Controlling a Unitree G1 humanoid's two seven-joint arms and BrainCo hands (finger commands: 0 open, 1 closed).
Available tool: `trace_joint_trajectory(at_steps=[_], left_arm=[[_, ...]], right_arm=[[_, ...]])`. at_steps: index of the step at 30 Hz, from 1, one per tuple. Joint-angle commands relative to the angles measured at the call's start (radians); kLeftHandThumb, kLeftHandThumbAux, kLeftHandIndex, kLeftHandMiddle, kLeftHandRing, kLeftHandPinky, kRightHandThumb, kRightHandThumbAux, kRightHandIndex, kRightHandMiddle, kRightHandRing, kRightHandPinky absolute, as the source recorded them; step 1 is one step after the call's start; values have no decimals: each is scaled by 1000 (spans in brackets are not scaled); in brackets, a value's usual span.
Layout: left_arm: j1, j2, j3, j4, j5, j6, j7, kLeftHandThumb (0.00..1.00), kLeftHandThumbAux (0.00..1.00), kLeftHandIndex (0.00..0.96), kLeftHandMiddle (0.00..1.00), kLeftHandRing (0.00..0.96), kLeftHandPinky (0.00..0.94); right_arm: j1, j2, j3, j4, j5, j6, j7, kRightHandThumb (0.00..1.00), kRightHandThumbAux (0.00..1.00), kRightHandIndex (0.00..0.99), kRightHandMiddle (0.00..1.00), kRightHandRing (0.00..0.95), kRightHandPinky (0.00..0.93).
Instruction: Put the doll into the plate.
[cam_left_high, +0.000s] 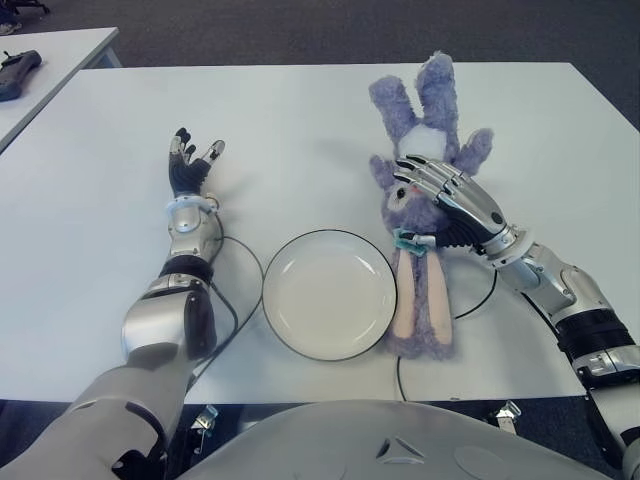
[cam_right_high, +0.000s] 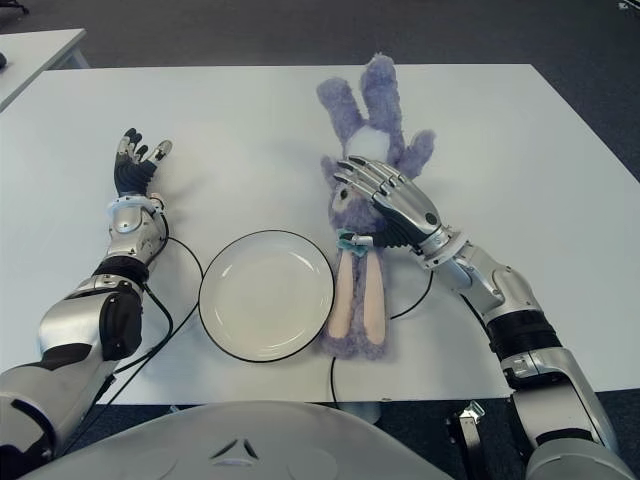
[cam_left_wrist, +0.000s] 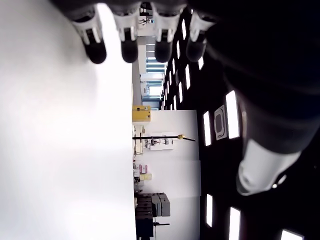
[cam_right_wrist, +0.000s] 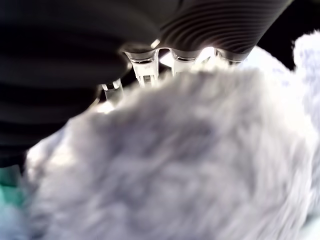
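From the left eye view, I see the doll (cam_left_high: 420, 215), a purple plush rabbit, lying flat on the white counter (cam_left_high: 300, 120) with its legs pointing away from me and its long ears just beside the plate (cam_left_high: 329, 293), touching or nearly touching its right rim. My right robot hand (cam_left_high: 440, 195) lies over the doll's head, fingers draped across the face, placed there, I judge, to close on the bulkiest part. The plate holds nothing yet. My left robot hand (cam_left_high: 190, 165) shows left of the plate, well apart from the doll, fingers spread and holding nothing.

The right eye view gives the same layout: a black cable (cam_right_high: 420, 295) loops on the counter beside the doll's ears and could snag as I lift.

In the left wrist view, I see only fingertips (cam_left_wrist: 129, 47) extended beside bare counter, gripping nothing.

The right wrist view is filled with purple fur pressed under the fingers (cam_right_wrist: 145, 67). I judge the grip to be wrapped on the doll, though not yet lifting it.
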Motion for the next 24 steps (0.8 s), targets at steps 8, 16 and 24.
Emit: trace_joint_trajectory(at_steps=[8,16,24], left_arm=[[197,-92,2,137,-1,142,9,16,720,45,40,14,28],[199,-92,0,137,1,141,7,25,714,45,39,16,25],[199,-93,0,136,1,143,11,35,695,37,40,16,20]], right_arm=[[69,0,22,5,37,-43,50,238,426,0,0,34,113],[118,-7,20,-37,99,-39,117,206,427,0,0,40,109],[153,-1,12,-72,150,-27,166,203,438,13,15,68,100]])
